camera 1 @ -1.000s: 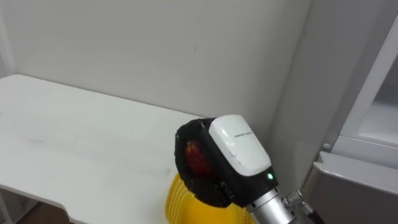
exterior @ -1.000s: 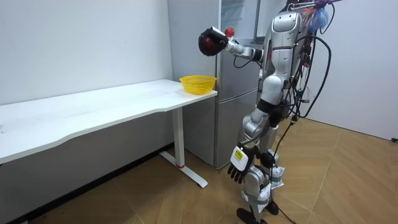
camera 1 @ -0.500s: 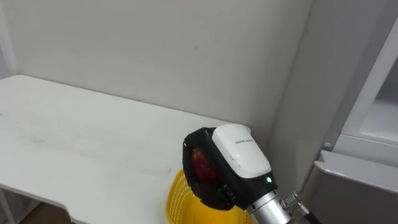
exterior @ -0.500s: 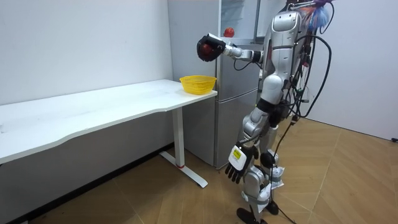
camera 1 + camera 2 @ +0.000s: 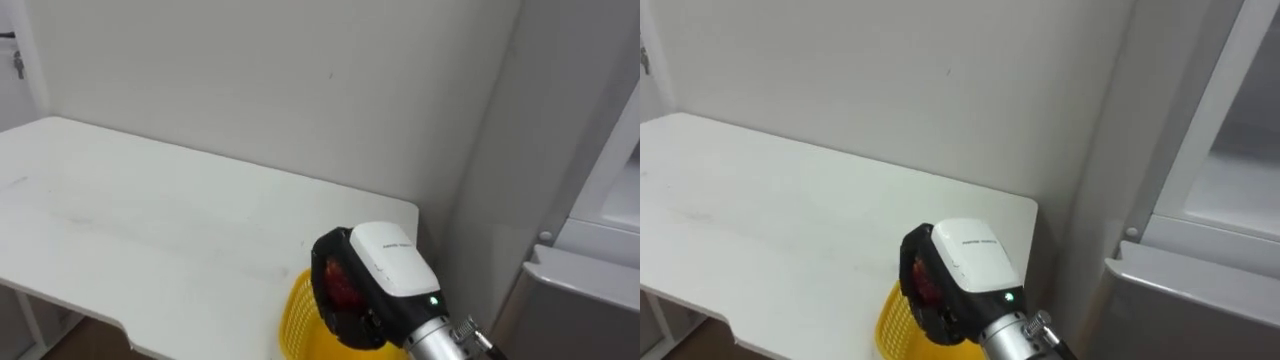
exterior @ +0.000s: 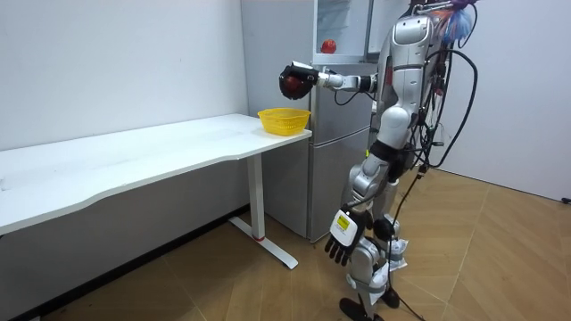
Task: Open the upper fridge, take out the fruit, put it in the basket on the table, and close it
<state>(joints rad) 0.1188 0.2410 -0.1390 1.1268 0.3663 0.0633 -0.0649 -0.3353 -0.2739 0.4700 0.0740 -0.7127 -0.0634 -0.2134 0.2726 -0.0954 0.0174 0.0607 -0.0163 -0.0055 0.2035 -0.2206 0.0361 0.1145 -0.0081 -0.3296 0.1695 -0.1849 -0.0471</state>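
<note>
The robot stands in front of the fridge (image 6: 343, 160), at the end of the white table (image 5: 150, 230), its right arm stretched out level toward the room view's left. The right hand (image 5: 385, 270) hangs over the yellow basket (image 5: 298, 325), which sits on the table's corner nearest the fridge; its dark fingers are curled round a red thing (image 5: 340, 285) and hold it above the basket, clear of the rim. The thing is round and glossy, but so much of it is buried in the fingers that I cannot tell what it is. The white back of the hand carries 1 line of faint grey print, too small to read, and a small green light (image 5: 433, 298) glows near the wrist. Most of the basket is covered by the hand or cut off at the lower edge of the eye views, so what is inside it is hidden. The left hand (image 6: 341, 236) hangs beside the thigh, fingers loose and spread, holding nothing. The fridge's upper door is open, and another red thing (image 6: 329, 45) sits on a shelf up there, small and hard to make out. In the eye views, the fridge shows as grey panels at the right edge.
</note>
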